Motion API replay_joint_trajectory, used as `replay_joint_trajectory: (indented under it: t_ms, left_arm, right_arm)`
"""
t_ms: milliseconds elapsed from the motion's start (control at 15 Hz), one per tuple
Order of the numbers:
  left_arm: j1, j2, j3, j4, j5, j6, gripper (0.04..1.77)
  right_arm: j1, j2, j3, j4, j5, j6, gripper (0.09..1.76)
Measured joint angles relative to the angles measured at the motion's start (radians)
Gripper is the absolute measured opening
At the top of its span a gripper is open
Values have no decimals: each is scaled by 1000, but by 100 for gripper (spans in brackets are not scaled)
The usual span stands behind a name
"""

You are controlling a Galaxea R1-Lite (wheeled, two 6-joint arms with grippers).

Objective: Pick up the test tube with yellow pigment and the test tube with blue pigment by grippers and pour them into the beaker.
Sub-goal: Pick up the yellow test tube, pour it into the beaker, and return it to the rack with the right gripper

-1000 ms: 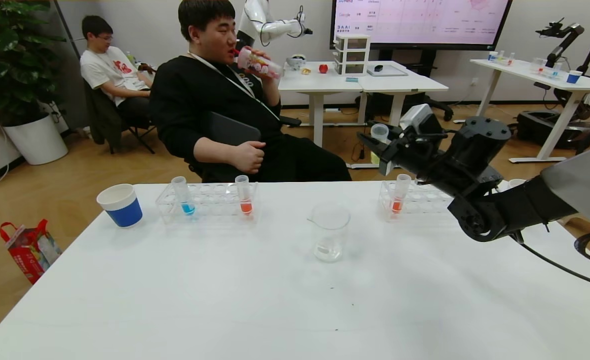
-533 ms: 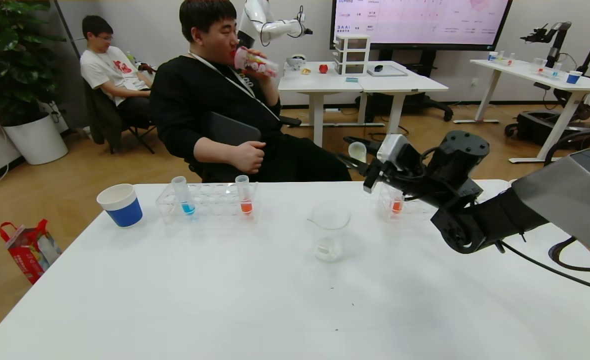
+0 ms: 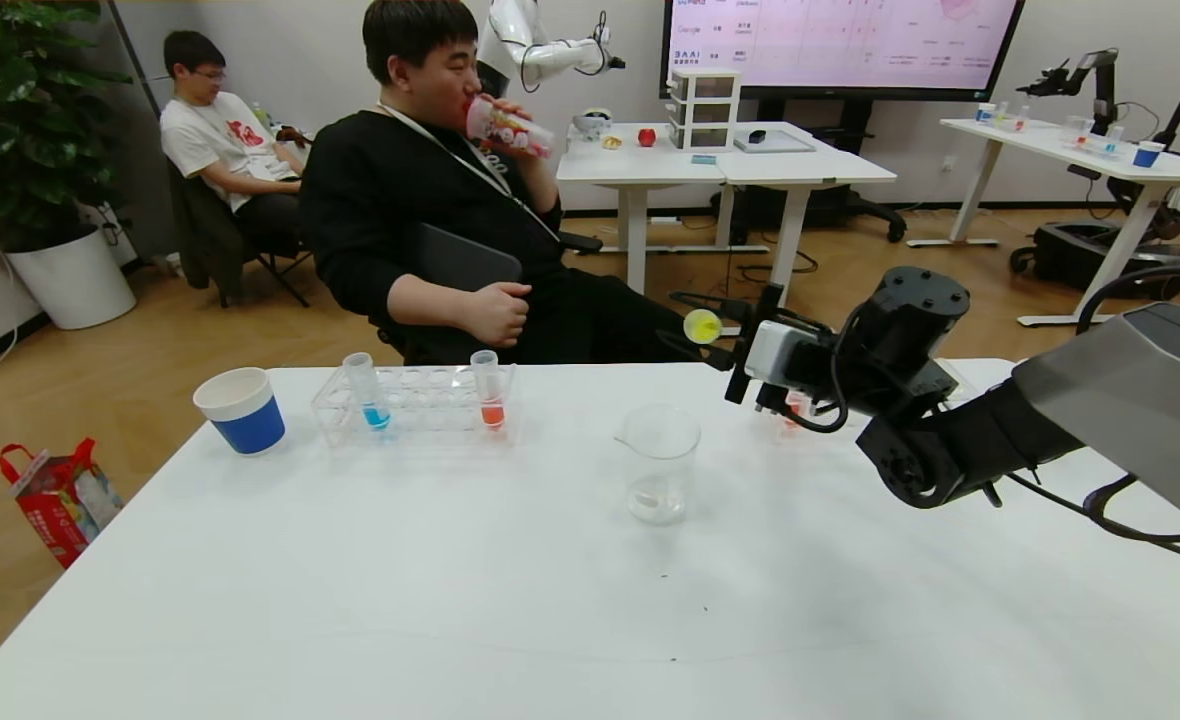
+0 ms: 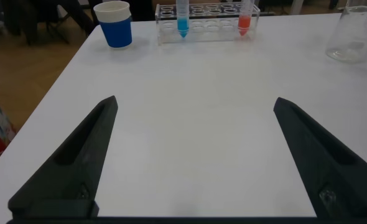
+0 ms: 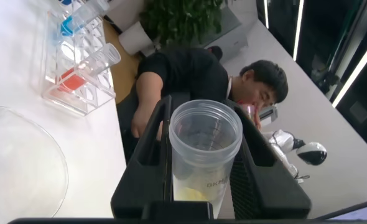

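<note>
At the left of the white table, a blue-and-white paper cup is seen standing near the far edge. Just to its right, a clear rack is placed along the same edge. The test tube with blue pigment is seated upright in the left end of this rack, and a tube with orange-red liquid is seated upright toward its right end.

The left gripper is not shown in the head view. In the left wrist view, its two black fingers are spread wide apart above bare tabletop, with nothing held between them; the cup and the rack are seen well beyond it.

The beaker is located upright near the middle of the table, to the right of the rack and apart from it. No liquid is visible at its bottom.

The right gripper is held above the far edge of the table, beyond and to the right of the beaker. Its jaws are clamped on the test tube with yellow pigment, which is tipped close to horizontal. In the right wrist view, the tube is gripped between both fingers, with yellow liquid pooled inside.

Behind the right gripper, a second rack with an orange-red tube is largely hidden by the arm.
</note>
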Motion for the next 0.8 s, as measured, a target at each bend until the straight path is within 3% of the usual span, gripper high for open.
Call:
replay_joint_trajectory:
  t_ms: [800]
  left_arm:
    - [0, 0, 0, 0, 0, 0, 175]
  right_arm:
    - [-3, 97, -134, 7, 147, -317, 52]
